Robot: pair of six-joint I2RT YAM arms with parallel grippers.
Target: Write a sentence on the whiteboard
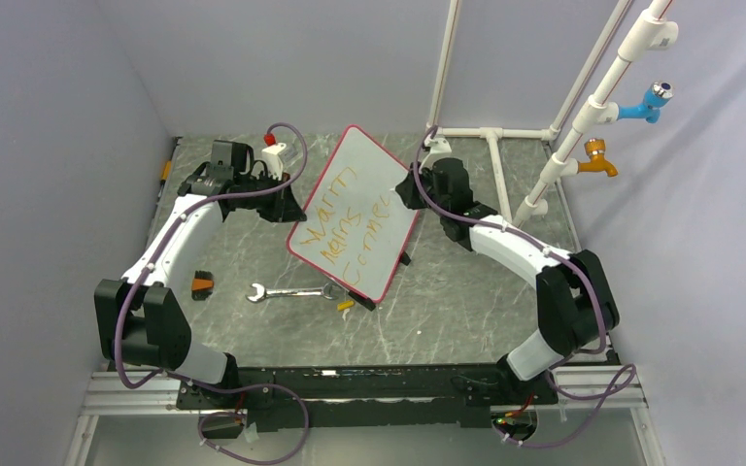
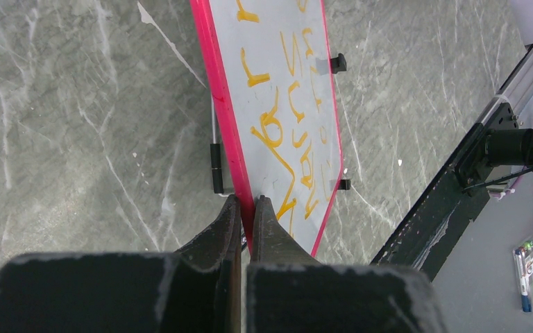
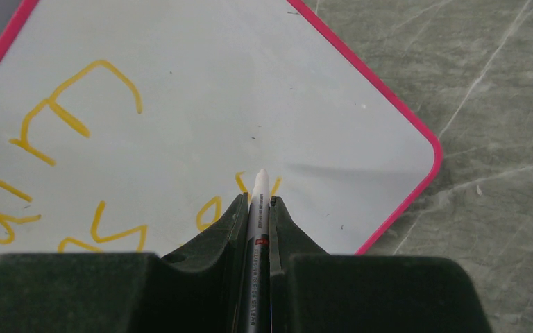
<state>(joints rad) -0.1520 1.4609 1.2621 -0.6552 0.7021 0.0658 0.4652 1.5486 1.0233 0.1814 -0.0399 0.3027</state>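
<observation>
The whiteboard [image 1: 357,214] is a white board with a red-pink rim and orange handwriting, tilted on the grey table. My left gripper [image 1: 294,206] is shut on its left rim; the wrist view shows the fingers [image 2: 247,208] pinching the pink edge of the whiteboard [image 2: 284,90]. My right gripper [image 1: 410,189] is shut on a white marker [image 3: 258,208], whose tip is just off the whiteboard [image 3: 250,90] near the last orange letter.
A silver wrench [image 1: 293,291] lies on the table in front of the board, beside a small orange piece [image 1: 346,305]. A small orange-and-black object [image 1: 201,284] sits by the left arm. White pipes [image 1: 505,175] with taps stand at the back right.
</observation>
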